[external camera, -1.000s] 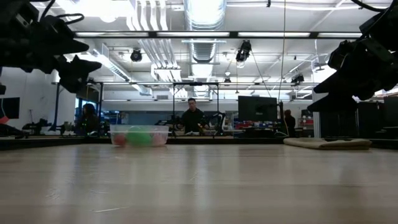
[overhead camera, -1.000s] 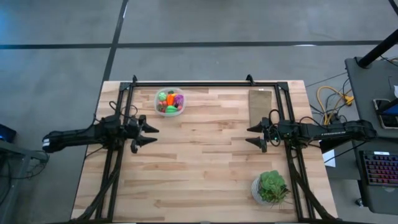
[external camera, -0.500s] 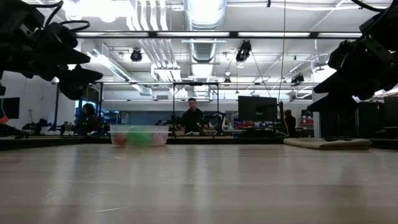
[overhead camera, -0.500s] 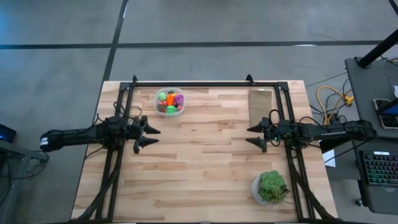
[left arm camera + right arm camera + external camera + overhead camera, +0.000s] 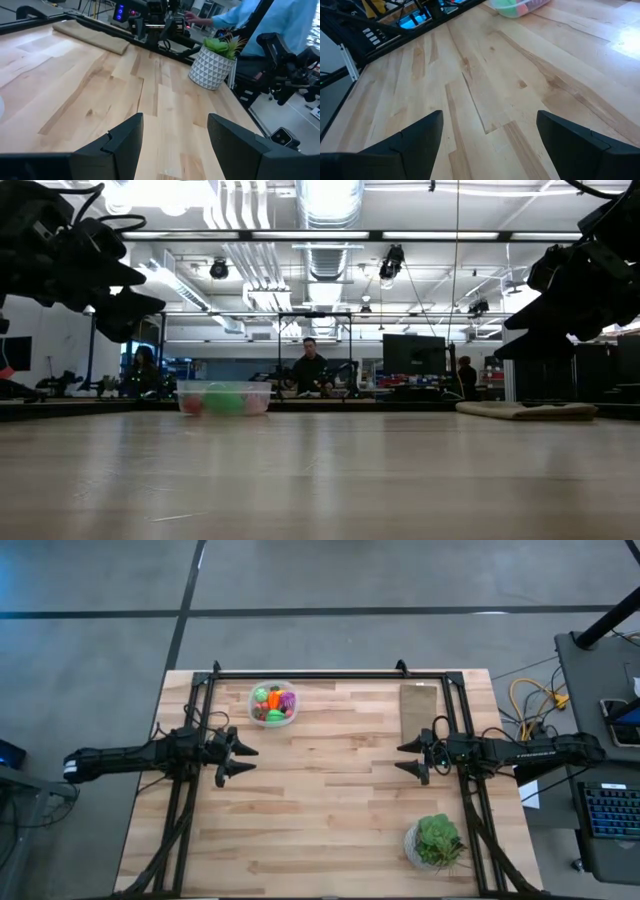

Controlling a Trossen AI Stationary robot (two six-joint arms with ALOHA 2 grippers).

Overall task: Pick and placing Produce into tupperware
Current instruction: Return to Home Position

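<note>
- Pale butcher-block wood made up the table (image 5: 330, 810), laid in long strips, and a black frame (image 5: 330, 675) was mounted along its far edge and down both sides
- The tupperware (image 5: 292, 715) was seen standing on the far left part of the table, near the frame, with the produce (image 5: 272, 700) heaped inside it; orange, green, red and purple pieces could be made out
- The left gripper (image 5: 250, 759) was held above the table's left side, nearer than the tupperware and apart from it, its fingers spread with nothing between them
- The right gripper (image 5: 399, 757) was held above the right side, facing the left one across bare wood, its fingers likewise parted and empty
- A flat tan cloth (image 5: 419, 706) was laid at the far right, and a leafy plant (image 5: 437, 838) in a white patterned pot was set near the front right corner
- Grey floor (image 5: 100, 600) crossed by dark lines was seen around the table, with a lit keyboard (image 5: 610, 810) on a desk to the right
- Beyond the table a large workshop was shown in the low view: silver ducts (image 5: 330, 210) and strip lights overhead, a monitor (image 5: 414, 353), and a person (image 5: 311, 366) seated behind the far edge
</note>
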